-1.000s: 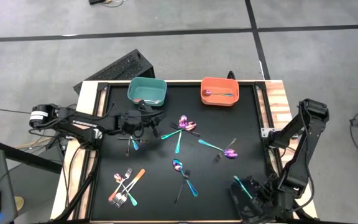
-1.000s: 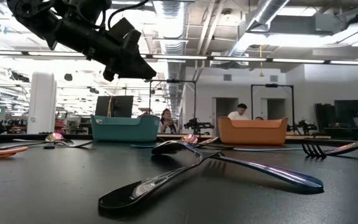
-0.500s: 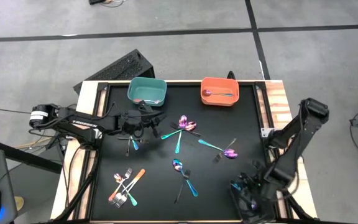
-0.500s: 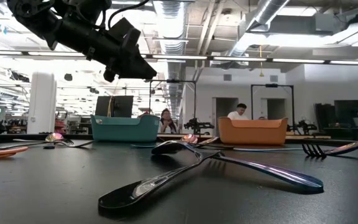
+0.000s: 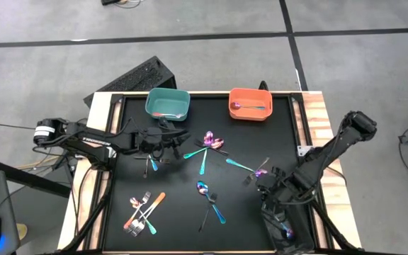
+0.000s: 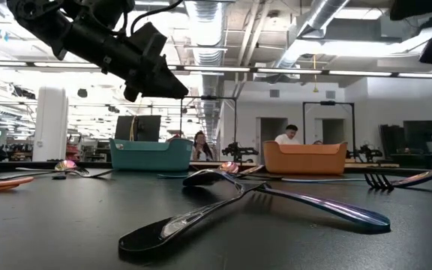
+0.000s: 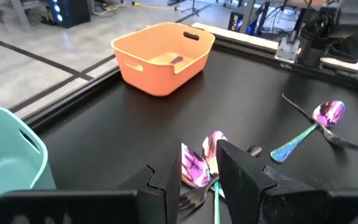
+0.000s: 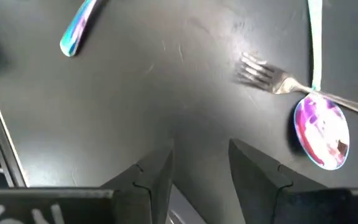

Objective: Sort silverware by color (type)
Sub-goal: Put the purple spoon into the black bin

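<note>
The silverware lies scattered on the black mat. Crossed spoons [image 5: 209, 144] lie mid-table. A teal-handled spoon with a fork across it [image 5: 259, 172] lies to the right. Another spoon [image 5: 207, 195] lies nearer, and a bundle with an orange handle [image 5: 144, 210] is near left. One spoon [image 5: 250, 107] lies in the orange bin. My left gripper [image 5: 180, 136] [image 7: 194, 177] hovers open, just short of the crossed spoons [image 7: 197, 165]. My right gripper [image 5: 264, 185] [image 8: 197, 168] hangs open over bare mat beside the purple-bowled spoon [image 8: 322, 132] and fork [image 8: 266, 76].
A teal bin [image 5: 167, 104] and an orange bin [image 5: 251, 103] stand at the far edge, and both show in the low view [image 6: 150, 154] [image 6: 304, 158]. Wooden rails border the mat left and right. A spoon [image 5: 287, 230] lies near the right corner under my right arm. People stand in the room behind.
My right arm has swung from the near right corner toward the far edge and the table's middle. It now stands over the spoon and fork on the right half, and it has entered the low view at the upper right. No silverware has moved but the spoon near the right corner.
</note>
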Robot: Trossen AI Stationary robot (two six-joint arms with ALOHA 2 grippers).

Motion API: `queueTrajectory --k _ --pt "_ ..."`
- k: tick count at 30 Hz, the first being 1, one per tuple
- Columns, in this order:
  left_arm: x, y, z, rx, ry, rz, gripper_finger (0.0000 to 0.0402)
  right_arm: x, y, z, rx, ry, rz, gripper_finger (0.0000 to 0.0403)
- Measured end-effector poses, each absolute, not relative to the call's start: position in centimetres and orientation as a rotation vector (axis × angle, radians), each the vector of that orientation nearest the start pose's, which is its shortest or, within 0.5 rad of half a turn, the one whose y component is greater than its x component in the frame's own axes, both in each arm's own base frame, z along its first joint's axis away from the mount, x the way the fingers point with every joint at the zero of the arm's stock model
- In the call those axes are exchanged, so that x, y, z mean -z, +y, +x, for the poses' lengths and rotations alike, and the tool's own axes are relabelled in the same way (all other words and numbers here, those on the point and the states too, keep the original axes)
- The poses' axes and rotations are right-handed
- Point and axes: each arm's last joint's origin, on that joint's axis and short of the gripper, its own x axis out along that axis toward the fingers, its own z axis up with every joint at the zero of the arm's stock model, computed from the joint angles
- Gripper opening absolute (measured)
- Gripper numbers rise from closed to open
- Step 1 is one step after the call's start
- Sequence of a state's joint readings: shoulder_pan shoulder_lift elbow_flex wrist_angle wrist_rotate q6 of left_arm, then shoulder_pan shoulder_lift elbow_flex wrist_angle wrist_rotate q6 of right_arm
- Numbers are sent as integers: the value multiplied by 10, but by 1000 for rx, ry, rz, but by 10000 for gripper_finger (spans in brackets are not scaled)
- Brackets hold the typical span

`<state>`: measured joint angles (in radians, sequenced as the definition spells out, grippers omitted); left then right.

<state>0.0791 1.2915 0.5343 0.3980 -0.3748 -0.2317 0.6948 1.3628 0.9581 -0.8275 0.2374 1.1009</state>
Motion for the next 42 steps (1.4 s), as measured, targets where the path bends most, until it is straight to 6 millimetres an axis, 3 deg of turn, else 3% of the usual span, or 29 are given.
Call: queueTrajectory --k 11,19,25,33,38,42 --pt "-199 31 253 -494 309 -168 88 -230 166 185 161 1247 536 170" --pt "-197 31 253 -495 329 -156 88 -230 184 164 134 1392 620 170" --pt "-197 31 253 -494 329 -157 88 -221 183 168 203 1375 601 170" --pt "-197 31 252 -494 335 -156 89 -181 165 164 461 1503 513 170" --pt "-195 30 252 -495 357 -161 89 -178 155 159 595 1545 469 170" --pt "-195 29 252 -490 354 -171 89 -181 155 159 572 1537 482 170"
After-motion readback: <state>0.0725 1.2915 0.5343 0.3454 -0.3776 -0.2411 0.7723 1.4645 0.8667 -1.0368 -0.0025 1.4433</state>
